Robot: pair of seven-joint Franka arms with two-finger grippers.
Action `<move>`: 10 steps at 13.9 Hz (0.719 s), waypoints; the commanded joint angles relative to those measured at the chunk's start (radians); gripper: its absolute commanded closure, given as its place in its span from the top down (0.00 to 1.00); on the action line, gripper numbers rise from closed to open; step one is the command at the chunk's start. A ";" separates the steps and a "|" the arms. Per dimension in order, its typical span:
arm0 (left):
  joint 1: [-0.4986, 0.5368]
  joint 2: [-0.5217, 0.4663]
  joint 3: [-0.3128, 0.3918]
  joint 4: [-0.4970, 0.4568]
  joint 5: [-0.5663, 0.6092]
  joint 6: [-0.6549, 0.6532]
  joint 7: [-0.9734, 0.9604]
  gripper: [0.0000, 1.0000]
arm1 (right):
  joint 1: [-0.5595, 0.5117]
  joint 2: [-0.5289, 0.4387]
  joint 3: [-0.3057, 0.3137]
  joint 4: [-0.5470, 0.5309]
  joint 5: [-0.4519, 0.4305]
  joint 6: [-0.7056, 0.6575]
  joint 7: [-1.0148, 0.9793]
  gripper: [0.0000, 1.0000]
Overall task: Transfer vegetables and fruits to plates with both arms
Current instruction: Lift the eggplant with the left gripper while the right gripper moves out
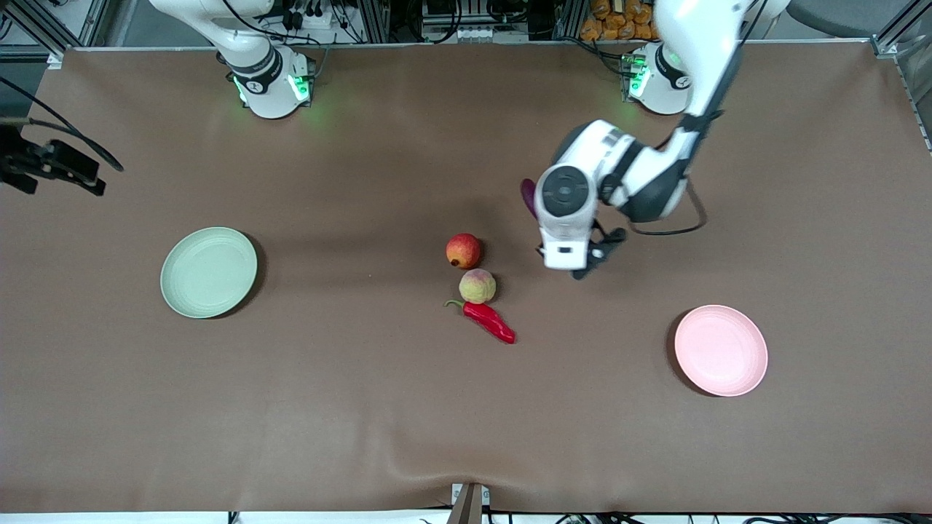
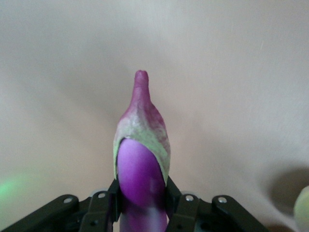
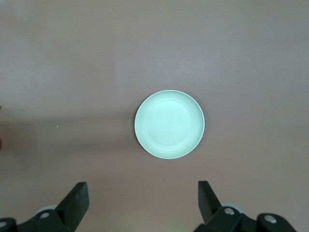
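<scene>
Left wrist view shows the left gripper [image 2: 142, 205] clamped on the eggplant [image 2: 141, 159]; up front it's mostly hidden. Right gripper [image 3: 142, 205] hangs wide open above the green plate [image 3: 169, 124], probably high.

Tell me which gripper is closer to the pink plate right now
Left. The left gripper, shut on the eggplant, hangs toward the pink plate's end. The right gripper is open over the green plate.
</scene>
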 commanded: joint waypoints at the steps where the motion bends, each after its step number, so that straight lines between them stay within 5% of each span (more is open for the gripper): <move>1: 0.109 -0.006 -0.007 0.084 0.021 -0.071 0.124 0.00 | 0.019 0.092 -0.003 0.029 -0.006 0.003 -0.011 1.00; 6: 0.292 0.006 -0.008 0.125 0.152 -0.068 0.351 0.00 | 0.153 0.163 0.001 0.035 0.016 0.096 0.019 1.00; 10: 0.410 0.049 -0.008 0.159 0.215 -0.033 0.570 0.00 | 0.235 0.252 0.003 0.035 0.209 0.294 0.229 1.00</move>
